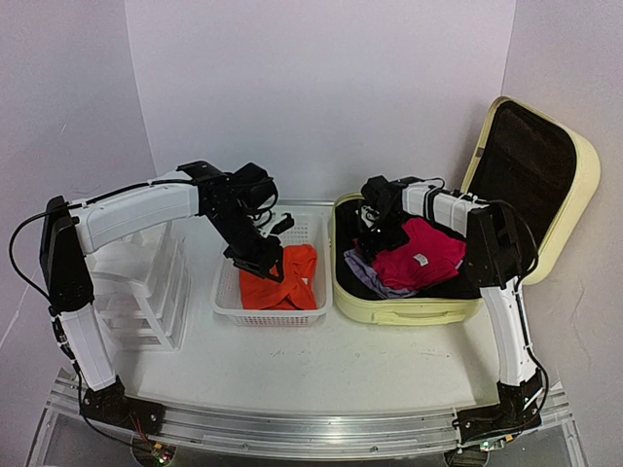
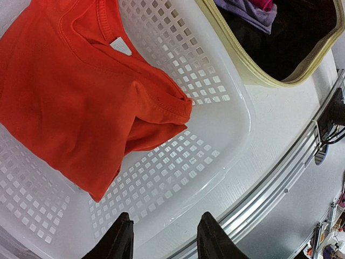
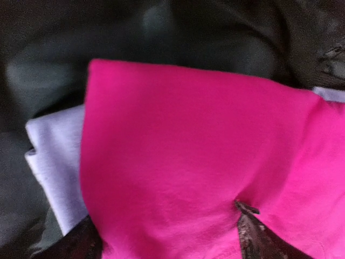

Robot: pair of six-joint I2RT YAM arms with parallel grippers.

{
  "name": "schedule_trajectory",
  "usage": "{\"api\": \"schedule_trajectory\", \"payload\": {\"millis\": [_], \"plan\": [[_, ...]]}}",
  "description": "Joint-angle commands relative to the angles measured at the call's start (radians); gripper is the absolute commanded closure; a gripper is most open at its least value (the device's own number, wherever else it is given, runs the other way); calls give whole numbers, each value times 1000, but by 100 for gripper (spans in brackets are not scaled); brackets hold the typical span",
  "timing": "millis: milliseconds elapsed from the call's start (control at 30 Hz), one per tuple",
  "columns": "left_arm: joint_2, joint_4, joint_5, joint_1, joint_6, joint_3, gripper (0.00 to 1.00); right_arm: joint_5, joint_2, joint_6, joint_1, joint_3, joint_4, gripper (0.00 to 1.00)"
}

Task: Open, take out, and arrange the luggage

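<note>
The right tool [image 3: 164, 213] is wide open, its tips pressing on the pink shirt [image 3: 188, 140], not holding it yet. It should pinch a thick fold (not the purple cloth [image 3: 54, 156] underneath) and lift straight up. The left tool [image 2: 166, 215] hangs half open and empty over the basket [image 2: 226, 124]. Only the top view shows the whole luggage [image 1: 389, 311], lid up, at the right.

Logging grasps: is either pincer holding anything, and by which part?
Nothing held: left pincer hangs open over the basket; right pincer presses open into the pink shirt.
</note>
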Motion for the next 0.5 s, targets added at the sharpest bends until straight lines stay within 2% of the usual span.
{"api": "schedule_trajectory", "payload": {"millis": [0,167,467], "plan": [[-52,-15,-19,-3,18,36,58,200,-22,21,5,-21,40,24],[-50,-17,-22,-3,20,39,58,221,-63,12,-5,-41,66,29],[-49,-18,-20,-3,17,31,57,100,-140,-6,-62,-107,89,32]]}}
